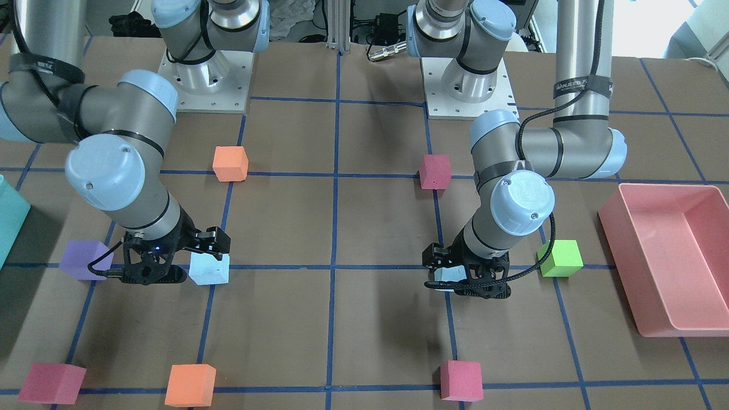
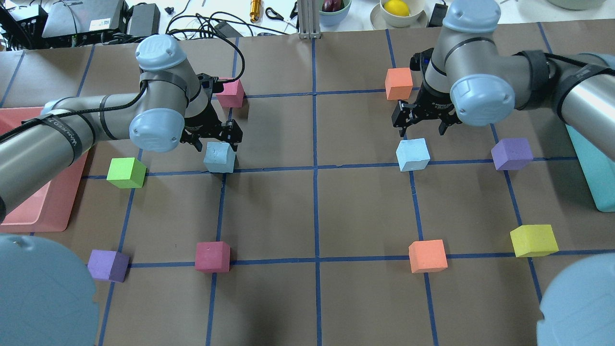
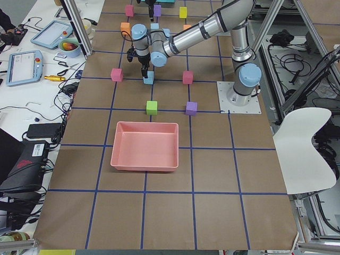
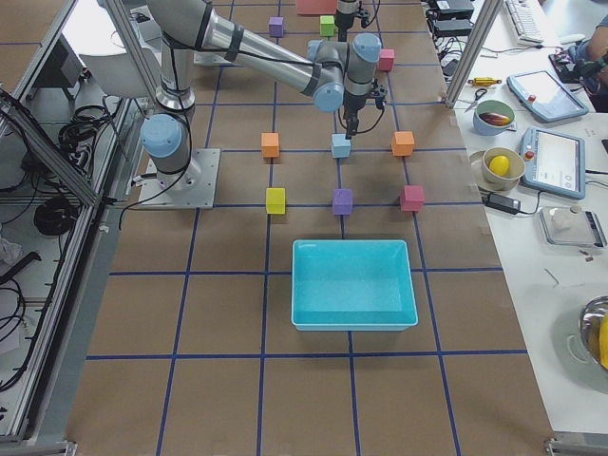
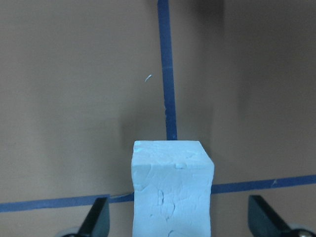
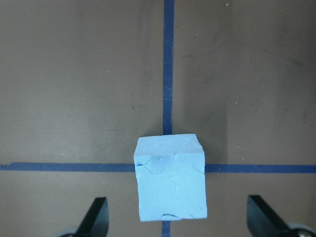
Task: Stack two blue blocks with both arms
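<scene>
Two pale blue blocks sit on the brown table, each on a blue tape crossing. My left gripper (image 2: 216,142) is open and low over the left blue block (image 2: 219,157). In the left wrist view this block (image 5: 173,190) stands between the fingers (image 5: 96,219), with gaps on both sides. My right gripper (image 2: 423,126) is open and empty, just behind and above the right blue block (image 2: 413,154). In the right wrist view that block (image 6: 170,177) lies centred ahead of the wide-spread fingertips (image 6: 94,219).
A pink bin (image 2: 29,206) is at the left edge and a teal bin (image 2: 596,173) at the right edge. Green (image 2: 126,172), purple (image 2: 512,154), orange (image 2: 399,83), red (image 2: 229,92) and yellow (image 2: 533,240) cubes lie around.
</scene>
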### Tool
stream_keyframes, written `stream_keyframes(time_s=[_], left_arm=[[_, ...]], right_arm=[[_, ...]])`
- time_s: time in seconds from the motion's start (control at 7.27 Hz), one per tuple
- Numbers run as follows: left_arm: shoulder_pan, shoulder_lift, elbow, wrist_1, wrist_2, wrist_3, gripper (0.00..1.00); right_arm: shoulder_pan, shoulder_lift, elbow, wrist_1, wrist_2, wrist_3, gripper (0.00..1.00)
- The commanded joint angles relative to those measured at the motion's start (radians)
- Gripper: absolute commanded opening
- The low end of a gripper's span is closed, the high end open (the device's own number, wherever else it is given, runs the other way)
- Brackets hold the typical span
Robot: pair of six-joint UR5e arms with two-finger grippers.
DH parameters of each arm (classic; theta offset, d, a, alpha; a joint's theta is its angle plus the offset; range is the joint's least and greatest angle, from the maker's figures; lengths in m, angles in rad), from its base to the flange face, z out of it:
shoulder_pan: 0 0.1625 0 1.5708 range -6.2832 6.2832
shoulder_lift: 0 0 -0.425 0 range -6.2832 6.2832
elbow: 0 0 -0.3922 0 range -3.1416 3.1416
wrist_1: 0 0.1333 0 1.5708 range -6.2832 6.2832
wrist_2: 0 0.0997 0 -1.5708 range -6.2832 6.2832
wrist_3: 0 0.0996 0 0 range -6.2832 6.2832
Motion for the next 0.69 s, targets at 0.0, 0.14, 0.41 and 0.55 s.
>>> stream_keyframes(time_s=[0.0, 0.14, 0.41, 0.55], left_arm=[[-0.003, -0.013, -0.026, 0.017, 0.011, 0.010, 1.00], [-0.003, -0.013, -0.034, 0.019, 0.011, 0.006, 1.00], [-0.003, -0.024, -0.033, 0.038, 0.002, 0.000, 0.97], [-0.003, -0.028, -0.031, 0.048, 0.000, 0.000, 0.80]], right_arm=[[0.000, 0.043, 0.077, -0.104, 0.007, 0.001, 1.00], [0.000, 0.051, 0.083, -0.108, 0.003, -0.001, 1.00], [0.000, 0.080, 0.085, -0.144, -0.002, -0.001, 1.00], [0.000, 0.082, 0.086, -0.152, 0.009, 0.001, 0.70]])
